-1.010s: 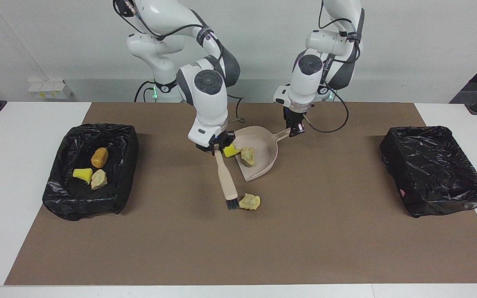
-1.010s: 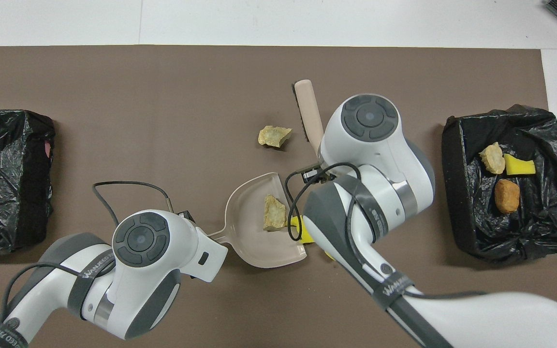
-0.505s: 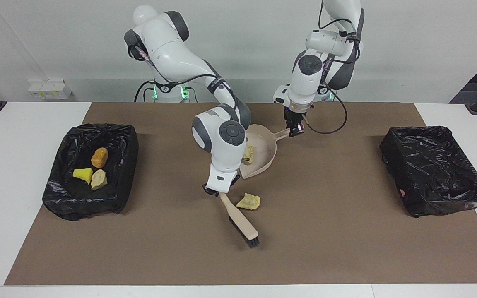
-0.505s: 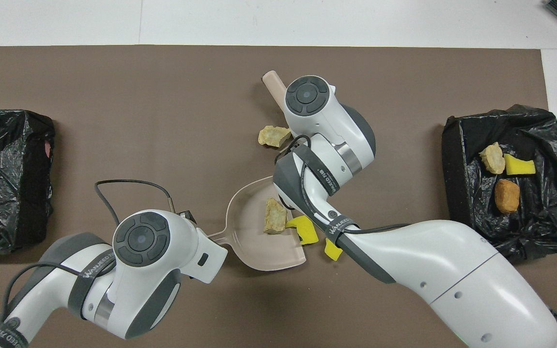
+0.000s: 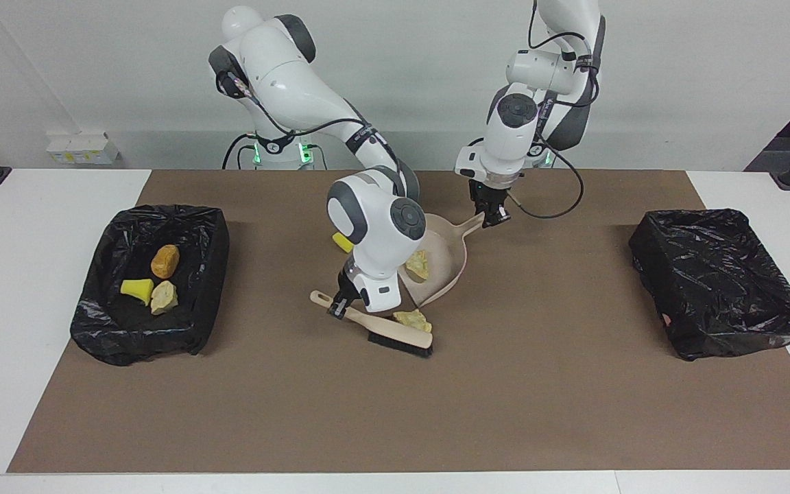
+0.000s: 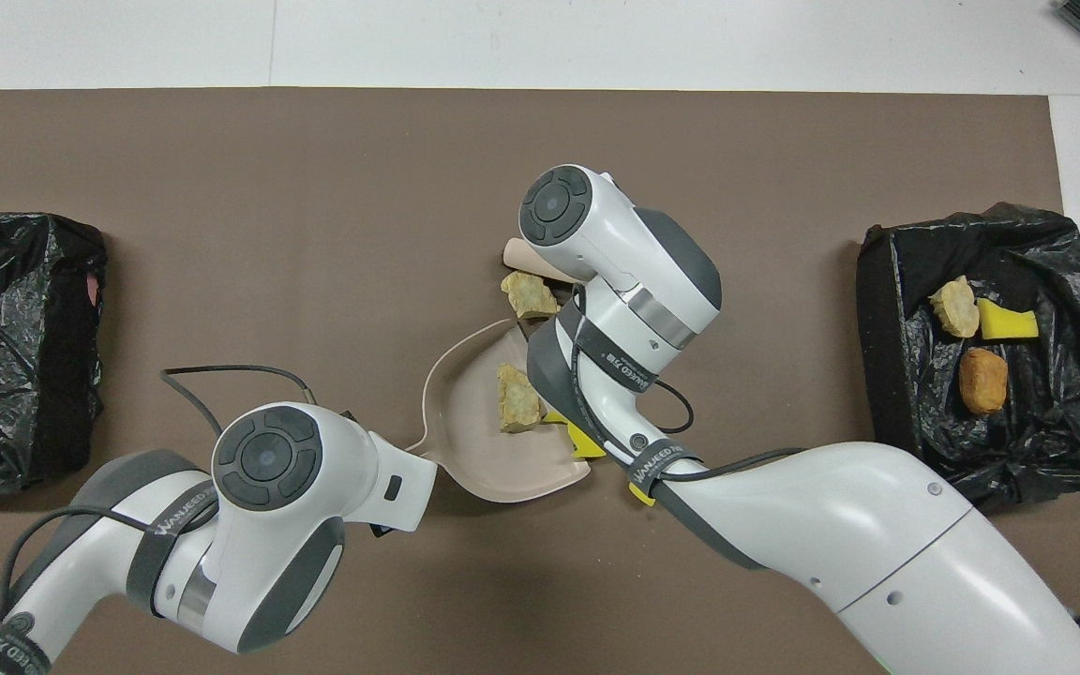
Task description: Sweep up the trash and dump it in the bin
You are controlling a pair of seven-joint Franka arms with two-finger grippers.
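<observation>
Sweeping step of a two-arm clean-up, with dumping yet to come. The bench (image 5: 59,412) is carrying a brown mat (image 5: 539,412) with two black-lined bins: the empty bin (image 5: 721,281) at the left arm's end, and the filled bin (image 5: 148,281) at the right arm's end, which is holding three scraps (image 5: 151,281) of trash. Between the bins, nearer the robots, a beige dustpan (image 5: 451,264) is lying tilted with its open mouth facing away from the robots; the left tool (image 5: 494,214) is clamped on the dustpan handle, steadying it. One beige scrap in the pan (image 5: 417,264) is resting inside. The right tool (image 5: 341,302) is clamped on the handle of a beige brush (image 5: 385,331), which is lying low and nearly level, its dark bristles touching the mat. A loose beige lump (image 5: 412,320) is sitting between the brush and the pan's mouth, touching or almost touching the brush. A yellow sponge piece (image 5: 341,241) is lying beside the pan toward the right arm's end, outside it; in the overhead view another yellow bit (image 6: 587,441) is showing at the pan's rim, partly hidden by the right arm. The next move appears to call for drawing the brush toward the robots so that the lump is crossing the lip, while the left tool is holding the pan firm against the push.
</observation>
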